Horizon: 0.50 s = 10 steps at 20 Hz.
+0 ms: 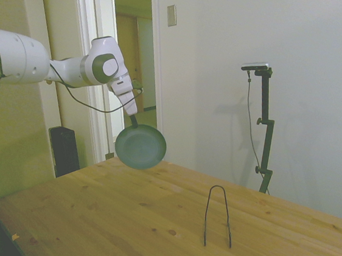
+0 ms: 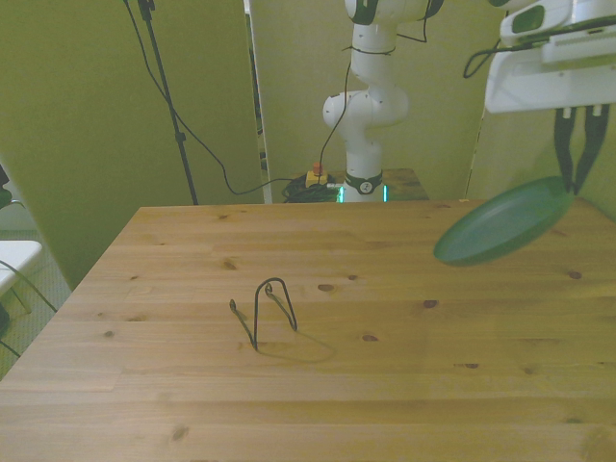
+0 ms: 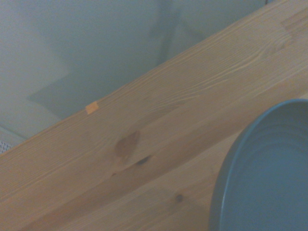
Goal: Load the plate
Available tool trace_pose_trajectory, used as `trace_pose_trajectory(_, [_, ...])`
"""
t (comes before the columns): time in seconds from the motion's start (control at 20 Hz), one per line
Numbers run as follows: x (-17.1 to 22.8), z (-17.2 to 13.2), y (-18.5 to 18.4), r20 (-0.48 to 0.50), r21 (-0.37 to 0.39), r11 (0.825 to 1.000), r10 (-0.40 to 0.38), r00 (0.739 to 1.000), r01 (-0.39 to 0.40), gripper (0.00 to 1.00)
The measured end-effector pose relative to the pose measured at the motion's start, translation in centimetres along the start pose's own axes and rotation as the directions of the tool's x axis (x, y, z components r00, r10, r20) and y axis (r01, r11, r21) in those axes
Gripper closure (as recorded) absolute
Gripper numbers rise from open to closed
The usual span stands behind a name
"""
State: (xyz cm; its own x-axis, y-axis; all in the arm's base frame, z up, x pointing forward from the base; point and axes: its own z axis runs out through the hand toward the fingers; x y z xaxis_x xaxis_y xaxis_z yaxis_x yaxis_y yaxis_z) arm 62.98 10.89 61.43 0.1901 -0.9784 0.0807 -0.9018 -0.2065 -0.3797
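The dark green plate [image 1: 140,147] hangs in the air above the table's far edge, tilted, with my gripper [image 1: 133,121] shut on its upper rim. In the front view the plate [image 2: 501,220] floats at the right, above the wood, and the gripper [image 2: 575,180] pinches its right edge from above. The wrist view shows part of the plate [image 3: 269,178] over the table boards. A thin black wire U-shaped rack [image 1: 218,216] stands upright on the table, well apart from the plate; the front view shows this rack [image 2: 263,312] left of centre.
The wooden table [image 2: 385,385] fills the lower part of the front view. A small orange tag [image 3: 92,107] sits at the table's edge in the wrist view. An open doorway [image 1: 134,69] lies behind the arm.
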Motion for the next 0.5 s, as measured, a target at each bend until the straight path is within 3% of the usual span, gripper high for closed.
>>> trace_pose_trajectory(0.5, [11.5, -0.4, 3.4, -0.046, -0.001, 0.997, 0.078, 0.996, -0.078, 1.00])
